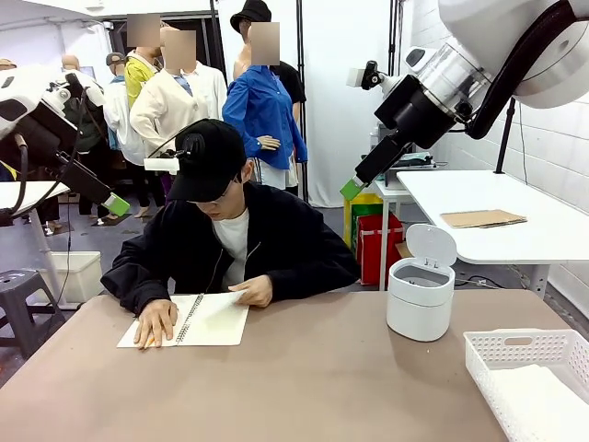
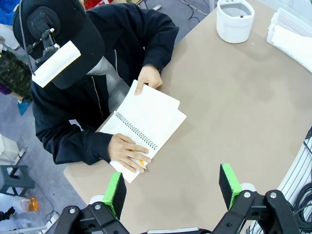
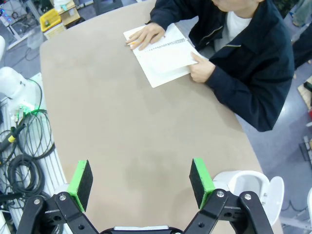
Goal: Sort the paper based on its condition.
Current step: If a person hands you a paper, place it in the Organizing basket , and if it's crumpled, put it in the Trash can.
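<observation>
The left pincer [image 2: 172,187] and right pincer [image 3: 141,178] both gape empty above the worktop [image 2: 234,112], spiral notebook [image 2: 151,112] well ahead of each.

1 notebk [image 1: 216,319], 1 bin [image 1: 419,299], 1 basket [image 1: 515,343], 1 person [image 1: 276,241], 2 end effectors [image 2: 172,190] [image 3: 141,176].

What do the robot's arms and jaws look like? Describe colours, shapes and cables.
The left arm and right arm are white with rounded shells and black wrist sections. A thick black cable loops over the right arm. The jaws are black, with flat green pads.
</observation>
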Robot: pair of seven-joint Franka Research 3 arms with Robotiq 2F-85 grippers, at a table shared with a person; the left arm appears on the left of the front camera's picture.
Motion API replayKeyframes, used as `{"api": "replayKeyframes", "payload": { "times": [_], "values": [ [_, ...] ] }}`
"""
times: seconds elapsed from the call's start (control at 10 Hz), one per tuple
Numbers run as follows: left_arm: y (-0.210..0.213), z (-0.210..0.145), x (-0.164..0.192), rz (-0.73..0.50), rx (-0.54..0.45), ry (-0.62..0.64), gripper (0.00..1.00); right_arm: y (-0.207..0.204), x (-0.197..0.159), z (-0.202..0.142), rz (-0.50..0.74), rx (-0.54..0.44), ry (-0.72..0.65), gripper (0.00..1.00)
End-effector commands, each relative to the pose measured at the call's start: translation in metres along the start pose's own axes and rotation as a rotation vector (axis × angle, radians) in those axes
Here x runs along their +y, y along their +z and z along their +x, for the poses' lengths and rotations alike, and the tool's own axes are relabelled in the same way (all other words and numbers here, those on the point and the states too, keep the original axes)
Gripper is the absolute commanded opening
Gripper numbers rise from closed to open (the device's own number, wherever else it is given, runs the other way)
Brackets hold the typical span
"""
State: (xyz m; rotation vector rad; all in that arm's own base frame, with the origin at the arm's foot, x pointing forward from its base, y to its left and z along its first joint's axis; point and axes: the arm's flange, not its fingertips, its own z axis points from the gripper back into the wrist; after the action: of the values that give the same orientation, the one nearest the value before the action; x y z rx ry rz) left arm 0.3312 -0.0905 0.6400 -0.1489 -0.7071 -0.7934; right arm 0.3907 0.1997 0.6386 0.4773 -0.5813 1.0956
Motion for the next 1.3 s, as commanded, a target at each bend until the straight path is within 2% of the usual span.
{"api": "replayKeyframes", "payload": {
  "times": [0.0,1.2],
  "values": [
    [0.0003,-0.0011,-0.0004,0.007,0.009,0.002,1.00,-0.0009,-0.0006,-0.0007,-0.015,0.004,0.004,1.00],
    [0.0003,-0.0011,-0.0004,0.007,0.009,0.002,1.00,-0.0009,-0.0006,-0.0007,-0.015,0.004,0.004,1.00]
  ]
}}
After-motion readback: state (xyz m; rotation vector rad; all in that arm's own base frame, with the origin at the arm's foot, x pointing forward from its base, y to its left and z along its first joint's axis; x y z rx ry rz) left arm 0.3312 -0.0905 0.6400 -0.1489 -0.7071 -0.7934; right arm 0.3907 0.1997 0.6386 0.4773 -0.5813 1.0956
